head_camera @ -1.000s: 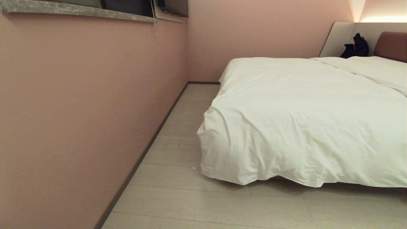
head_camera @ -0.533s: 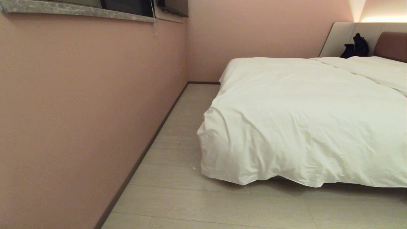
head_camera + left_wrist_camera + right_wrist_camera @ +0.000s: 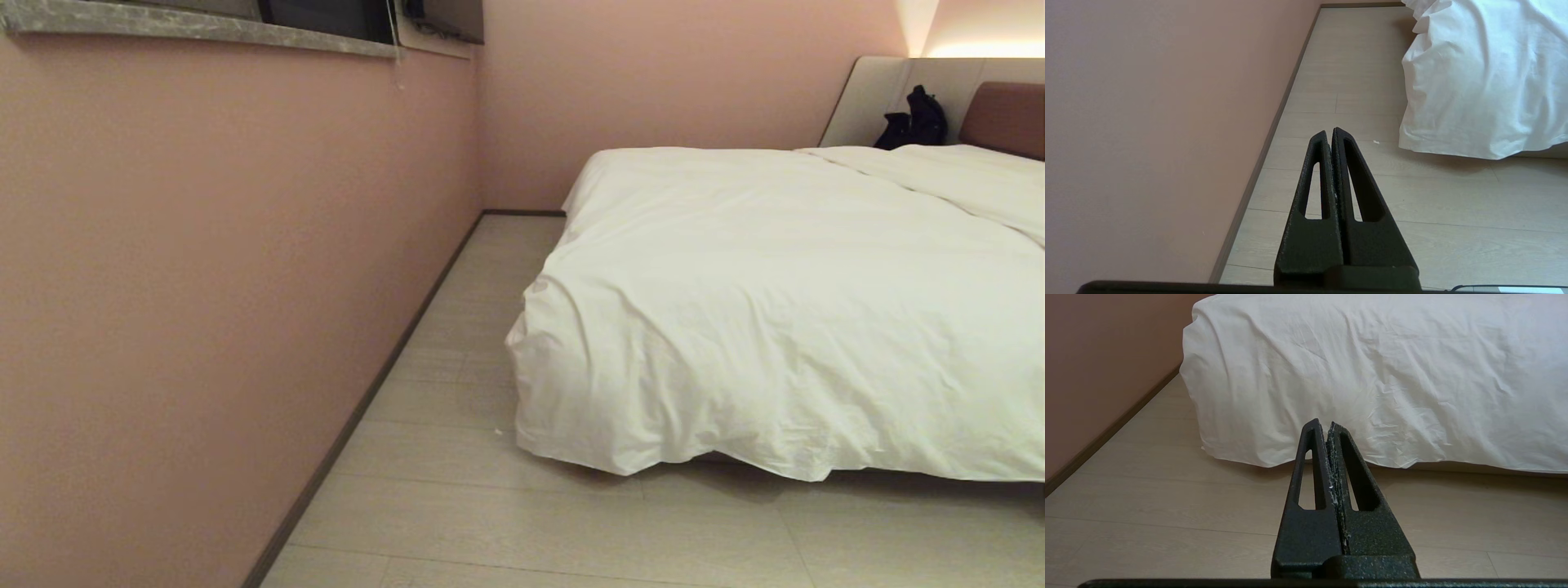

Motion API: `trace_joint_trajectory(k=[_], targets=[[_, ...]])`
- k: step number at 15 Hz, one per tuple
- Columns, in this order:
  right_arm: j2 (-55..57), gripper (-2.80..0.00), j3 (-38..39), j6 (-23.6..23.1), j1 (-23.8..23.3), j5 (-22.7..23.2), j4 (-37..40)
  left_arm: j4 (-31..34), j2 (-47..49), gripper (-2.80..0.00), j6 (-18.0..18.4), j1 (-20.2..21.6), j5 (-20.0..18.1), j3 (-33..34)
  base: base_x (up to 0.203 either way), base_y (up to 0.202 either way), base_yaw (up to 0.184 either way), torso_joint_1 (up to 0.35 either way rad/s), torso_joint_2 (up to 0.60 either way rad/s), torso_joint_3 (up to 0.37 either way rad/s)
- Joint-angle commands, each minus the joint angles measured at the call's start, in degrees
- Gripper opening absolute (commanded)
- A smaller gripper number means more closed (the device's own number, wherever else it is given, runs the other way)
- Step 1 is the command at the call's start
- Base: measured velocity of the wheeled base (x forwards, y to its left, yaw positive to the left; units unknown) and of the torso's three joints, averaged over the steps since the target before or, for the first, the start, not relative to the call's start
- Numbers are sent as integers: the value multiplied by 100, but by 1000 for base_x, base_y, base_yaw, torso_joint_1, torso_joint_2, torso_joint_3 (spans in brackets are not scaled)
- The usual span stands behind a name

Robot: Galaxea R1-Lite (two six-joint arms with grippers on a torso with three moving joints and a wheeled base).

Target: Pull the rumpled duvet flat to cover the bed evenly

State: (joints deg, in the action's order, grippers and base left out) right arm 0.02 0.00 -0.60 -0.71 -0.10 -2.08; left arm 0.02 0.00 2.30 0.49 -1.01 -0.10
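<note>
Nothing has moved: duvet point(image 3: 775, 310) overhangs the bed's near edge above open floor point(image 3: 506, 523) (both claws clenched, empty).

Pink walls point(image 3: 204, 269) w/ dark skirting point(image 3: 367, 400), pale plank floor point(image 3: 522, 523), grey stone window ledge point(image 3: 196, 28) up top, warm light strip point(image 3: 980, 49) far corner

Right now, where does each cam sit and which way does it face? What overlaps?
Head view: high on the robot, looking forward and down at the duvet on the bed, with wall and floor; no robot body shows.
Left wrist view: low behind the left gripper, jaws shut, facing floor beside the wall.
Right wrist view: low behind the right gripper, jaws shut, facing the duvet's hanging edge.
Shared: all three show the duvet's near corner.
</note>
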Motion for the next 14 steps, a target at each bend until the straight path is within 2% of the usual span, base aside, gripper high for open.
trace_joint_trajectory(k=[1,14], targets=[[-2,-280,0,-11,0,1,-2,0,0,-280,-2,4,-4,1,0,0,0,0,0,0],[-2,-280,0,-2,0,1,-3,-2,0,-280,-2,4,-4,1,0,0,0,0,0,0]])
